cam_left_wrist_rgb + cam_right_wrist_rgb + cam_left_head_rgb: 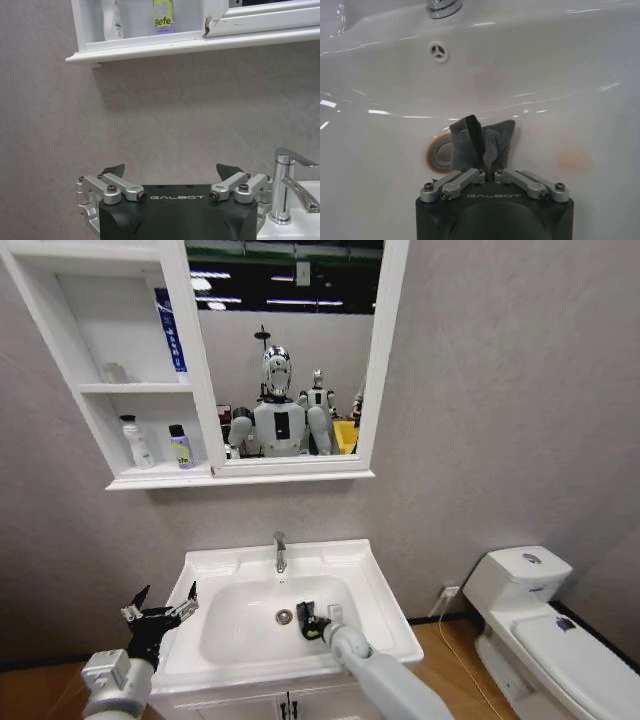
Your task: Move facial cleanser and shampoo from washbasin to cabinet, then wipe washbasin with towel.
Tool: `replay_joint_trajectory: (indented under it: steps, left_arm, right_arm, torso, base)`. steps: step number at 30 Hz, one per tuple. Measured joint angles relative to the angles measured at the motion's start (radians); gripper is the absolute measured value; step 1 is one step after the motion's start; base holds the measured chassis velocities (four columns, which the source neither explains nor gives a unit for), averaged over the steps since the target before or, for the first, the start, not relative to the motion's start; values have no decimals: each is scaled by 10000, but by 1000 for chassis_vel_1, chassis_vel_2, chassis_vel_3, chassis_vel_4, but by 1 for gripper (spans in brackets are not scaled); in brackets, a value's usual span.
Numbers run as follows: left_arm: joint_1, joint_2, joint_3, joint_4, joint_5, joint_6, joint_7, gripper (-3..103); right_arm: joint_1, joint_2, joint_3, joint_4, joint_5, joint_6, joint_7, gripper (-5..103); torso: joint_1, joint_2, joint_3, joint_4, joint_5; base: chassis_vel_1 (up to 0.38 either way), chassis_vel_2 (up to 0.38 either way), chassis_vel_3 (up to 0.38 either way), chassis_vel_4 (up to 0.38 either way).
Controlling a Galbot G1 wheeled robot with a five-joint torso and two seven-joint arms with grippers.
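Grey-walled bathroom: two bottles [158, 444] are stowed on the cabinet [95, 388] (transfer judged complete). Inside the washbasin [380, 605], the towel [483, 143] is clamped by the right gripper [490, 172] beside the drain [284, 617]; wiping is judged unfinished. Left gripper [165, 606] is spread wide, empty, left of the rim.

Two bottles [160, 443] upright, side by side, on the cabinet's [130, 390] lowest shelf [160, 476]; towel [307, 620] down in the washbasin [230, 625], beside the drain [284, 617].

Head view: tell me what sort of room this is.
Most likely a bathroom, perhaps a mock-up. A white washbasin with a chrome tap stands below a mirror joined to a shelved cabinet, and a white toilet stands beside it.
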Motion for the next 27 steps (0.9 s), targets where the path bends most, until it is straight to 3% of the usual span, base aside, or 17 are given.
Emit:
replay_joint_trajectory:
  steps: [10,18,27]
  left_arm:
    - [0,0,0,0,0,0,0,100]
    - [1,0,0,0,0,0,0,100]
    - [0,0,0,0,0,0,0,100]
  right_arm:
    - [449,996,-341,-674,423,244,-327,3]
    - [686,1851,-640,-1552,-525,780,-749,3]
    - [784,1863,-523,-1954,-378,588,-645,3]
  torso:
    - [0,0,-1,0,-2]
    - [0,0,-1,1,-1]
    - [0,1,-3,1,1]
  base:
    - [0,0,0,0]
    - [0,0,0,0]
    - [0,0,0,0]
